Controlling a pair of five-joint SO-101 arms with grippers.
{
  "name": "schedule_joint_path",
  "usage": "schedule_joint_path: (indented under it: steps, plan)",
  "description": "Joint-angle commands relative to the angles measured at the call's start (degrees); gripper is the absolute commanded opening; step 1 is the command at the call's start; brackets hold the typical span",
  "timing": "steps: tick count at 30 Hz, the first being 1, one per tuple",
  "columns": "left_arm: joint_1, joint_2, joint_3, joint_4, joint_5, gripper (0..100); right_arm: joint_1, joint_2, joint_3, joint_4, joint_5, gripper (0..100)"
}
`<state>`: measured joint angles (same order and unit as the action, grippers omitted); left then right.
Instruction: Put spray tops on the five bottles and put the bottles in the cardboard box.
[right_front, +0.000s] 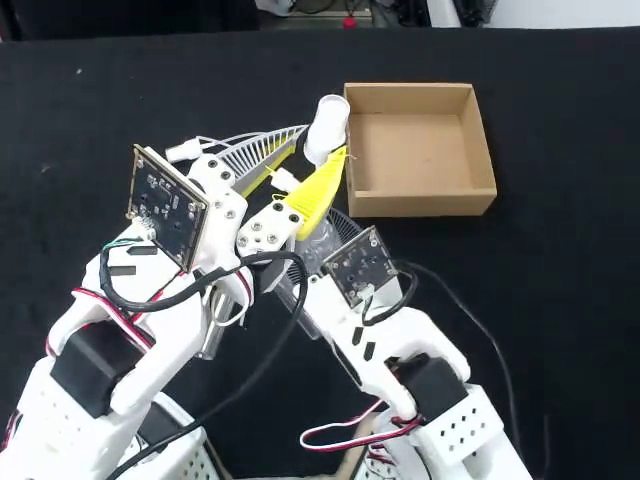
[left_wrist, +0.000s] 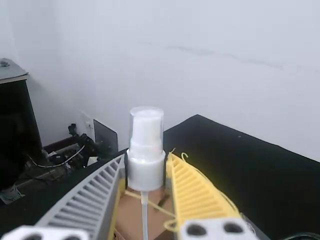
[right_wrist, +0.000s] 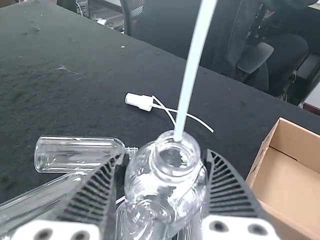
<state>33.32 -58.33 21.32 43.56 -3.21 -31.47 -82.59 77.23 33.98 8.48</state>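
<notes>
My left gripper (left_wrist: 145, 162) is shut on a white spray top (left_wrist: 146, 145), whose thin dip tube (left_wrist: 144, 217) hangs below it. In the high view this spray top (right_front: 327, 125) is just off the left wall of the cardboard box (right_front: 420, 205). My right gripper (right_wrist: 165, 157) is shut on a clear bottle (right_wrist: 167, 175), held upright, neck up. The dip tube (right_wrist: 192, 75) comes down from above, its end at the bottle's open neck. From above, the held bottle (right_front: 318, 242) lies under the left gripper's yellow finger (right_front: 315, 185).
Another clear bottle (right_wrist: 75, 152) lies on its side on the black table beside the held one. A loose spray top (right_wrist: 140, 101) with its tube lies farther off. The cardboard box (right_wrist: 287, 165) is open and holds nothing.
</notes>
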Motion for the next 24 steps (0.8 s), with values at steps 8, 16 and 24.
schedule_joint_path:
  steps: [8,16,24]
  plan:
    - [0.84,2.99,3.65,-5.8,-0.79,7,-0.26,-0.04,-2.07,-1.32,-0.26,14.8]
    - [0.57,2.02,3.74,-5.36,-0.88,7,-0.26,-0.04,-1.98,-1.32,-0.26,14.8]
    - [-2.59,1.49,4.7,-5.89,-0.79,7,-0.26,-0.04,-1.98,-1.32,-0.26,14.8]
